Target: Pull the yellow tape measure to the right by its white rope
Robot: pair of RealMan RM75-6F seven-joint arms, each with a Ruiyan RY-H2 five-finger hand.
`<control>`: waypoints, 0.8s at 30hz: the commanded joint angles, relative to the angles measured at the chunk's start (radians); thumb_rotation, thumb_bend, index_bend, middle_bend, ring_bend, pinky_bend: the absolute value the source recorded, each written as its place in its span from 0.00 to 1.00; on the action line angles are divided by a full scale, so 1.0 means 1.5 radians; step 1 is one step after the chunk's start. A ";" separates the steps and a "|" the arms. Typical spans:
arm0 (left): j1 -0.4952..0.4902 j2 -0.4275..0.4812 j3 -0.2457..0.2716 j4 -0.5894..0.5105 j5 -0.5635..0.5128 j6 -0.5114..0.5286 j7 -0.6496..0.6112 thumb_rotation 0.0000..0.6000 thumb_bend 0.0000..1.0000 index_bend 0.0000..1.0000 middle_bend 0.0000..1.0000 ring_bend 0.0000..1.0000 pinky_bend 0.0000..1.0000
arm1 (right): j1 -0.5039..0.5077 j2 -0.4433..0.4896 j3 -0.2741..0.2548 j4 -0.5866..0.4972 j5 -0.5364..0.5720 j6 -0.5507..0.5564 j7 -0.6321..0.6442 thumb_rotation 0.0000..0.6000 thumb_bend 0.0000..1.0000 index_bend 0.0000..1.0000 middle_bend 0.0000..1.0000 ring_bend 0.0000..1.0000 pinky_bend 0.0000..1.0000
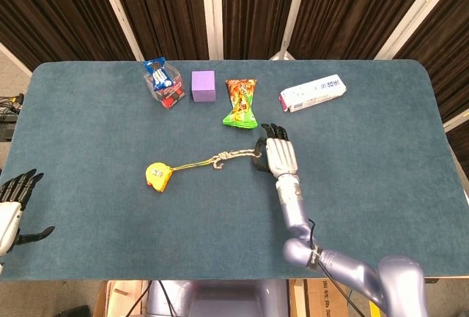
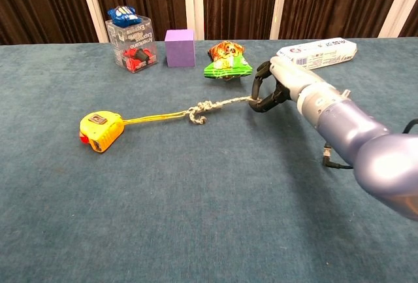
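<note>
The right hand [image 2: 274, 87] sits near the middle of the blue surface [image 1: 381, 170], just in front of the green snack packet [image 2: 227, 61], with its dark fingers [image 2: 258, 92] curled round the end of the white rope [image 2: 225, 103] and pinching it. From there the rope runs off to the left, rising a little from the cloth near the hand, down to a knot [image 2: 197, 112] lying on the surface, where a thin yellow cord carries on to the yellow tape measure [image 2: 99, 130]. That tape measure lies flat on the left half of the surface, well apart from the hand, its red edge turned toward the far left. The rope and cord look fairly straight between the two. Along the back edge stand a clear box with a blue wrapper on top [image 2: 128, 39], a purple cube [image 2: 179, 48] just beside it, the snack packet, and further right a white packet [image 2: 317, 54] lying on its long side, just behind the right arm. The left hand [image 1: 13, 207] shows only in the head view, over the near left corner of the surface, holding nothing, its dark fingers spread apart.
</note>
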 commanded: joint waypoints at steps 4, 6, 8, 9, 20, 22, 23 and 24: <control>0.000 0.000 0.000 -0.001 0.001 0.001 0.000 1.00 0.00 0.00 0.00 0.00 0.00 | -0.033 0.058 -0.006 -0.081 -0.008 0.026 -0.009 1.00 0.47 0.66 0.15 0.00 0.00; 0.001 0.000 0.001 -0.002 0.001 0.002 0.001 1.00 0.00 0.00 0.00 0.00 0.00 | -0.051 0.087 -0.012 -0.122 -0.012 0.037 -0.012 1.00 0.47 0.66 0.15 0.00 0.00; 0.001 0.001 0.001 -0.002 0.002 0.003 0.002 1.00 0.00 0.00 0.00 0.00 0.00 | -0.066 0.110 -0.018 -0.154 -0.016 0.045 -0.013 1.00 0.47 0.66 0.15 0.00 0.00; 0.001 0.000 0.001 -0.002 0.003 0.004 0.003 1.00 0.00 0.00 0.00 0.00 0.00 | -0.074 0.123 -0.020 -0.170 -0.018 0.050 -0.012 1.00 0.47 0.66 0.15 0.00 0.00; 0.003 -0.003 0.002 -0.002 0.011 0.012 0.011 1.00 0.00 0.00 0.00 0.00 0.00 | -0.144 0.257 -0.044 -0.316 -0.045 0.089 -0.011 1.00 0.49 0.67 0.15 0.00 0.00; 0.003 -0.004 0.002 -0.002 0.014 0.014 0.013 1.00 0.00 0.00 0.00 0.00 0.00 | -0.153 0.279 -0.051 -0.330 -0.053 0.094 -0.015 1.00 0.49 0.67 0.15 0.00 0.00; 0.003 -0.004 0.002 -0.001 0.015 0.015 0.013 1.00 0.00 0.00 0.00 0.00 0.00 | -0.157 0.290 -0.054 -0.336 -0.057 0.096 -0.018 1.00 0.49 0.67 0.15 0.00 0.00; 0.003 -0.004 0.002 -0.001 0.016 0.015 0.014 1.00 0.00 0.00 0.00 0.00 0.00 | -0.161 0.301 -0.057 -0.342 -0.061 0.098 -0.019 1.00 0.49 0.67 0.15 0.00 0.00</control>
